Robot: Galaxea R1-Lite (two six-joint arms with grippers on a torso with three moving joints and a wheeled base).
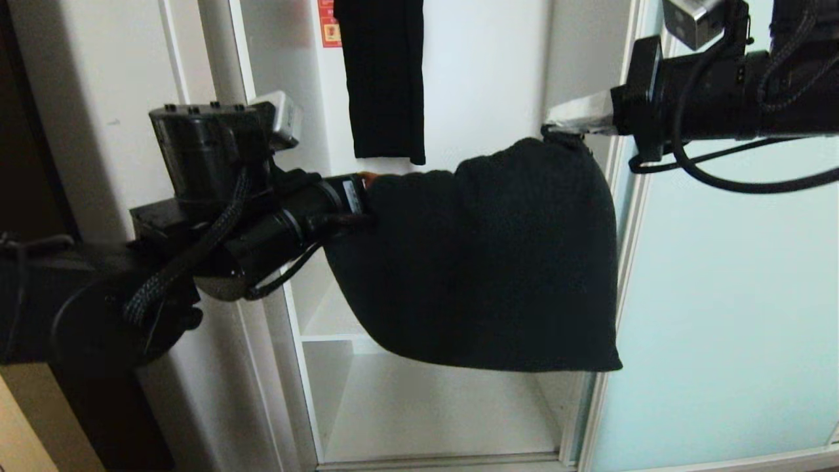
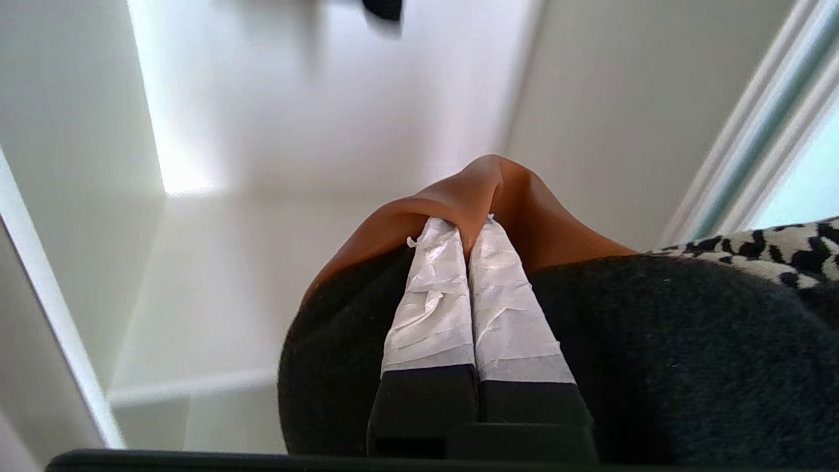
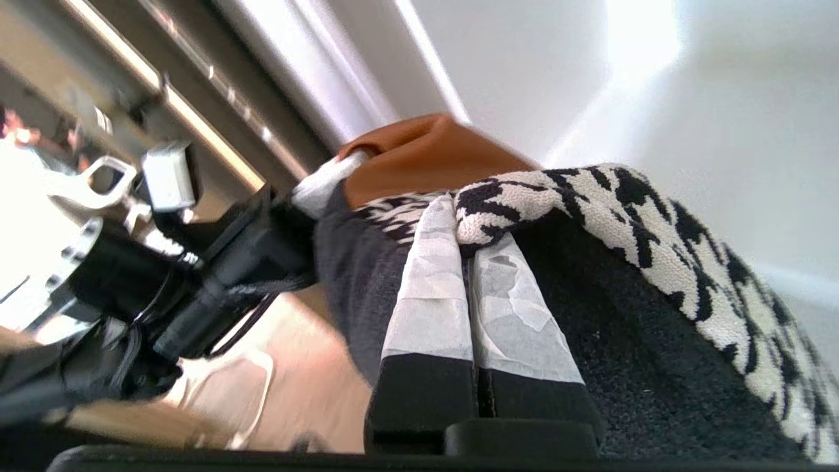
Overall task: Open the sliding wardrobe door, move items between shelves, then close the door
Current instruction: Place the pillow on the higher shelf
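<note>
The head camera looks forward and slightly down into the open wardrobe compartment, close enough that the cushion (image 1: 485,262) hung between both arms fills the middle, with the sliding wardrobe door (image 1: 721,314) at the right. Each wrist camera sits just behind its fingers, very near the fabric: the left gripper (image 2: 468,226) view faces the white interior, the right gripper (image 3: 459,216) view faces across toward the other arm (its tan corner too). All three share the cushion.

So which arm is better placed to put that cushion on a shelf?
Neither alone, probably. The left gripper pinches the cushion's tan corner, the right gripper its houndstooth corner. The left is nearer the open shelves.
</note>
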